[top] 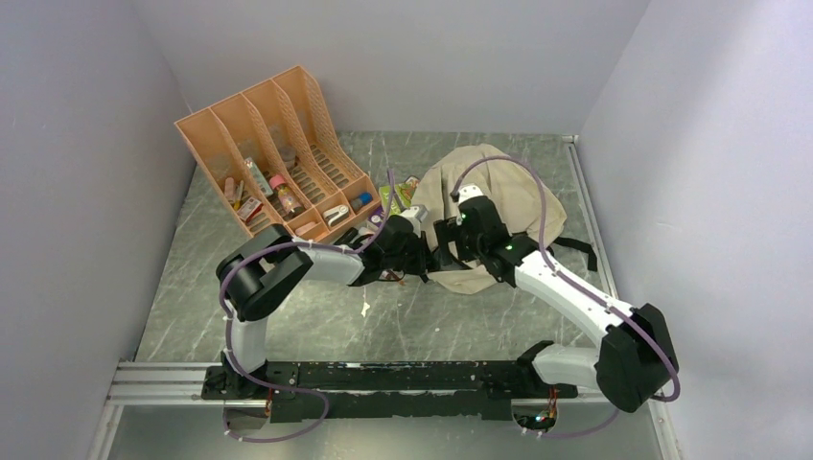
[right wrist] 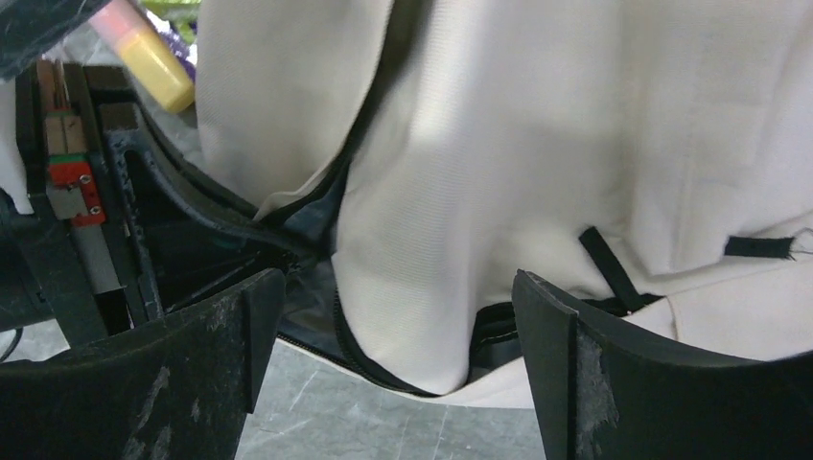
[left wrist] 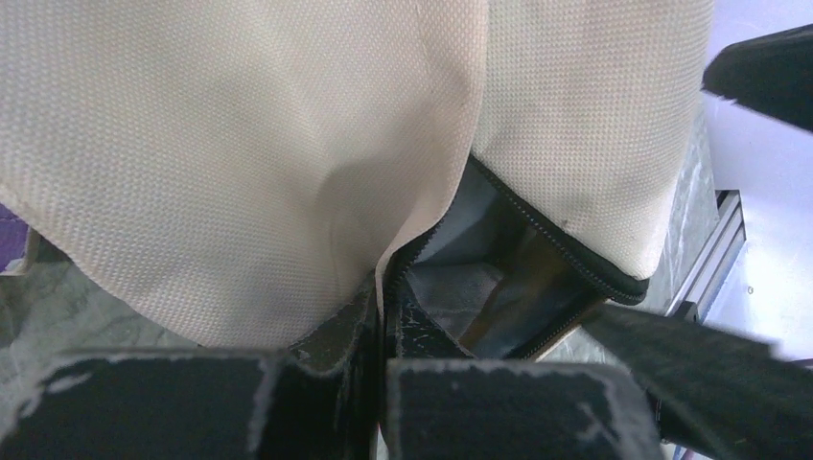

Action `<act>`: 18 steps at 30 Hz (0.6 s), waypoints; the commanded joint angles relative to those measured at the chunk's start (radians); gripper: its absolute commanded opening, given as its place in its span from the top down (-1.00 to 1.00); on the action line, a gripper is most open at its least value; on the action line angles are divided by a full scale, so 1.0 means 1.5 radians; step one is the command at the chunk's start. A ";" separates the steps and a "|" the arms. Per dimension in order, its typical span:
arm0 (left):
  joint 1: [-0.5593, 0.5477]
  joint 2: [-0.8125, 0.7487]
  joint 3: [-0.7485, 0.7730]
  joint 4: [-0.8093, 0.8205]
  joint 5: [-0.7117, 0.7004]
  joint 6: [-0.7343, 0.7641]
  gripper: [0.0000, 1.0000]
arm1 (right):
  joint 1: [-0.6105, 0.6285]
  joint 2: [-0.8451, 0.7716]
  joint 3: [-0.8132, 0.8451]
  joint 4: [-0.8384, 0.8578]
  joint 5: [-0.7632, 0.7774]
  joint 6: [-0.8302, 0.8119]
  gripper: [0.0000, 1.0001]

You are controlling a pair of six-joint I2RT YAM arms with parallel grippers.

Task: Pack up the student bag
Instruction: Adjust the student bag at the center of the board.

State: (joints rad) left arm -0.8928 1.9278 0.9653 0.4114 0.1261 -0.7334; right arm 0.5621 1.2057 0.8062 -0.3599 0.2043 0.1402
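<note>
The student bag (top: 499, 182), crumpled cream fabric, black zipper parted on grey lining, lies to the right on the table (top: 288, 326); left gripper (left wrist: 379, 350) pinches its zipper edge; right gripper (right wrist: 398, 287) has its jaws spread before it.

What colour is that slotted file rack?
Peach-orange, the plastic file rack; clearest in the top view.
</note>
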 commanded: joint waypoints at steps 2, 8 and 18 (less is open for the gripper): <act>0.009 -0.001 -0.010 0.004 0.031 0.004 0.90 | 0.037 0.042 -0.005 0.015 0.032 -0.032 -0.85; 0.016 -0.003 -0.012 0.009 0.041 0.002 0.90 | 0.069 0.107 0.007 0.021 0.164 -0.026 -0.73; 0.029 0.001 -0.017 0.025 0.069 -0.001 0.90 | 0.078 0.144 0.089 -0.005 0.267 -0.012 -0.25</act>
State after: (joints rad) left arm -0.8639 1.9278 0.9565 0.4274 0.1883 -0.7341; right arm 0.6758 1.4372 0.8539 -0.3706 0.5266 0.1162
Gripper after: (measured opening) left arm 0.060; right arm 0.676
